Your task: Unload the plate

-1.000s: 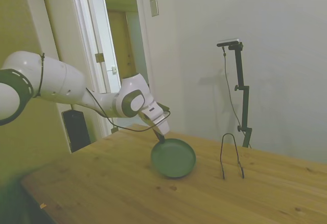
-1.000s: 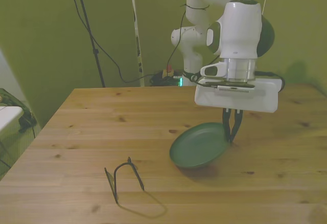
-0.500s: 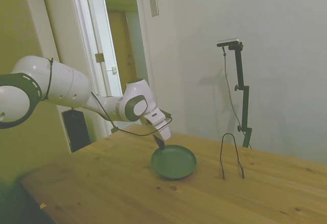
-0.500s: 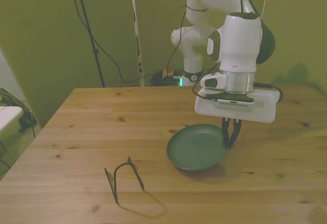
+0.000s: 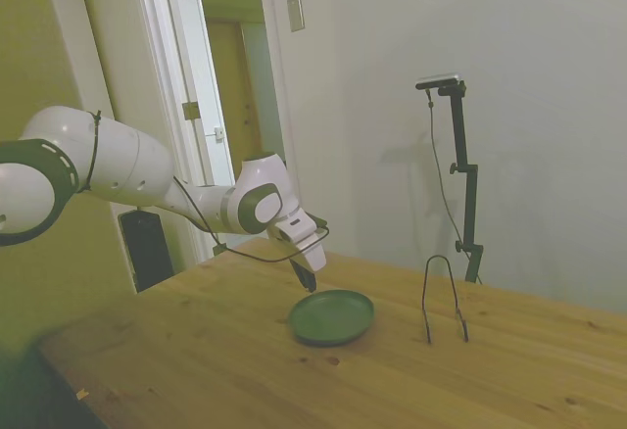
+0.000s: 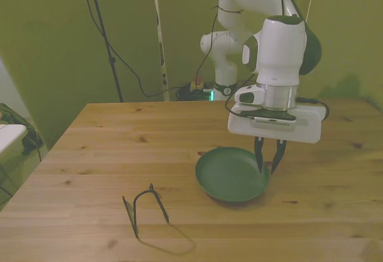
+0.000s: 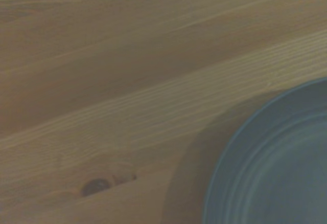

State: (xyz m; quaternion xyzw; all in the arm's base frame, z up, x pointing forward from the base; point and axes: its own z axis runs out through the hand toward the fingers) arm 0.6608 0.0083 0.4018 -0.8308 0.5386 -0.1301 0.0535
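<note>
While the side view hides it, the front view shows the gripper point(image 6: 268, 161) fingers spread apart, straddling the rim of the dark green plate point(image 6: 230, 176). Plate's flat on the wooden table point(image 6: 108, 148), and the black wire stand point(image 6: 144, 207) is well apart from it.

1. Your table point(image 6: 119, 148) is bare wood, pale and matt, with long straight grain and small dark knots; in the wrist view its surface point(image 7: 127, 81) looks smooth, with one dark knot at the lower left of the frame.
2. The plate point(image 6: 230, 175) looks dark green and matt with no shine; the wrist view shows faint concentric ridges on it point(image 7: 276, 168).
3. The wire stand point(image 6: 143, 205), lower left of the front view, reads as thin black wire, likely metal.
4. The arm's shell point(image 5: 118, 165) is smooth white plastic with a slight sheen, and the end effector point(image 6: 268, 167) has dark, dull fingers point(image 6: 259, 154).
</note>
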